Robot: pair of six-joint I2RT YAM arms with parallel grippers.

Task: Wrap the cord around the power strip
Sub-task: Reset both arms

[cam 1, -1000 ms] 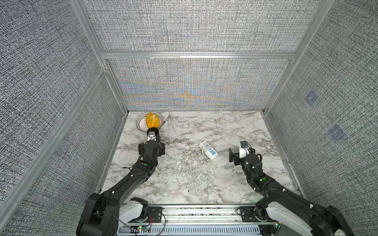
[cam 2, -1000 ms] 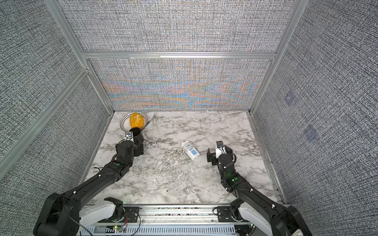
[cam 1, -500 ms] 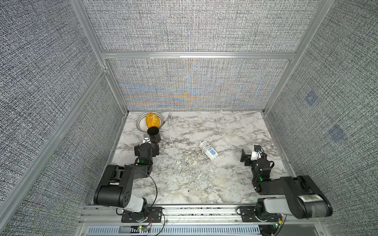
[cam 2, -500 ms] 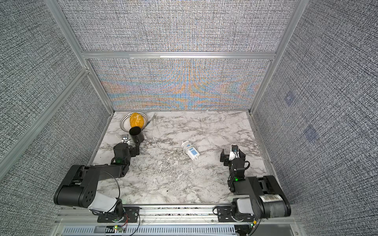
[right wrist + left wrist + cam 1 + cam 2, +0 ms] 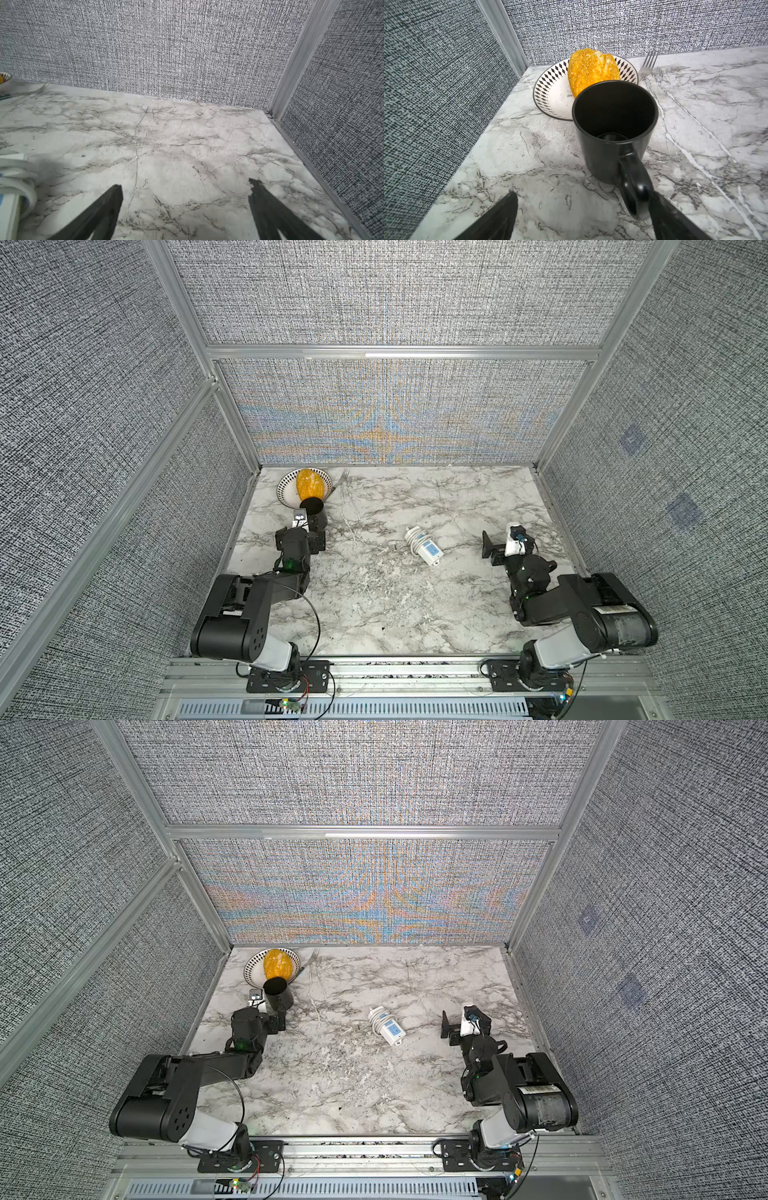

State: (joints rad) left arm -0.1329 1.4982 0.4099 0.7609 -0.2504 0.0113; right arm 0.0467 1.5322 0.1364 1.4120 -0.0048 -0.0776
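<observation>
1. Right gripper (image 5: 185, 185) stands spread wide and empty over the marble table (image 5: 374, 605). The left gripper (image 5: 582, 199) is equally spread and holds nothing, with one finger just beside a black mug (image 5: 612, 124) (no part of this job).
2. The power strip (image 5: 429, 551) lies flat mid-table, clear of both arms, with the cord (image 5: 413, 537) looped in close turns round its far end.
3. It looks like a light, rigid, smooth plastic block, likely to slide or pivot when nudged. The cord seems springy and could uncoil.
4. The best hold is probably across the strip's bare long sides, away from the coils.
</observation>
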